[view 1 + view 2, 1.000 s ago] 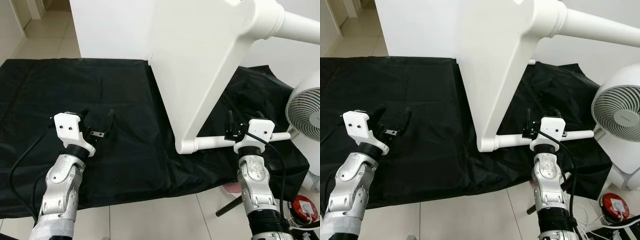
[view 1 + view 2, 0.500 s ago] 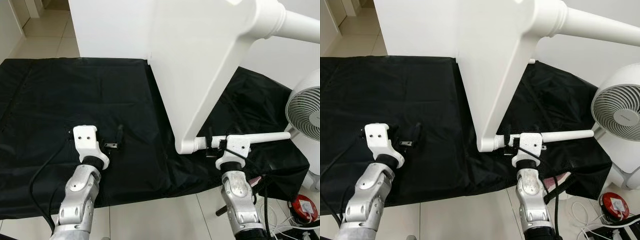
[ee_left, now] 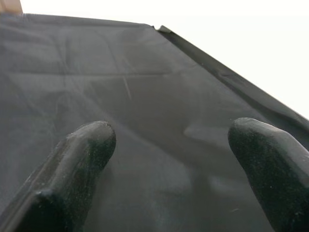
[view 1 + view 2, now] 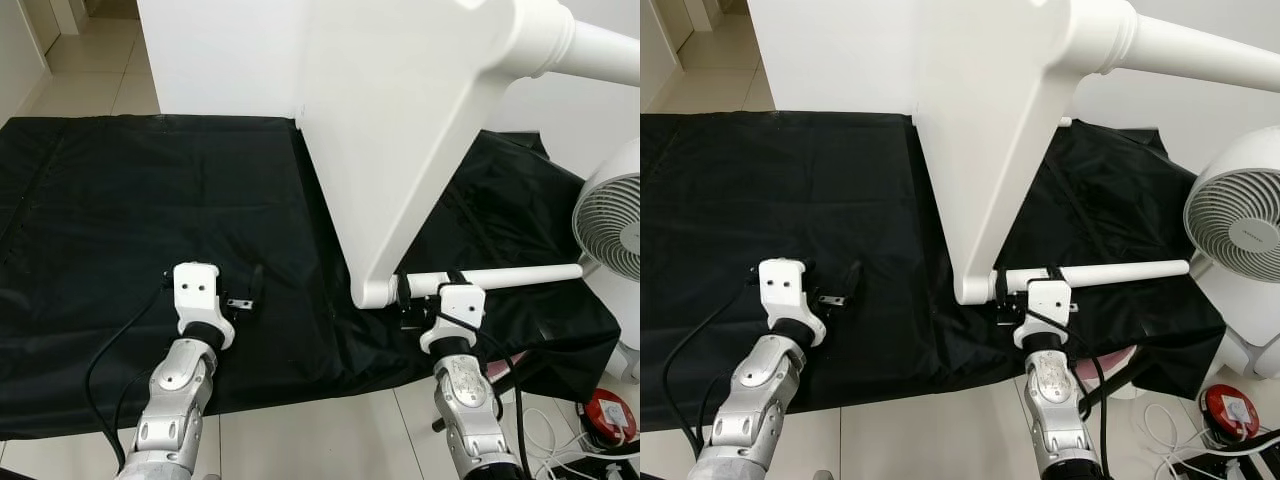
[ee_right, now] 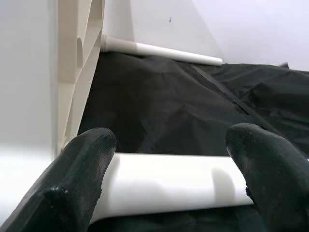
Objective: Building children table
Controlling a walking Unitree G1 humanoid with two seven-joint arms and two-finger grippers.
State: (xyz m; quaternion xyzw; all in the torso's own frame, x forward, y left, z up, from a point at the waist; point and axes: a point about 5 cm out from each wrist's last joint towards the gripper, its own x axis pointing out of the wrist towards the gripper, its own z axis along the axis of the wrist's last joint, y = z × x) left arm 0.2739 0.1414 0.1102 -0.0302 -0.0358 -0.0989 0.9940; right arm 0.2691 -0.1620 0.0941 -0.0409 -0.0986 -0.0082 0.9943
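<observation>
The left end effector (image 4: 243, 300) hovers open over the matte black sheet (image 4: 150, 190). To its right, the right end effector (image 4: 418, 296) is held, fingers apart, at the smooth round white table leg (image 4: 500, 277) beside the upended table (image 4: 400, 130).

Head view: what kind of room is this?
Likely a home room used as an assembly spot: tiled floor, black sheet spread under a white table on its side, fan nearby.
</observation>
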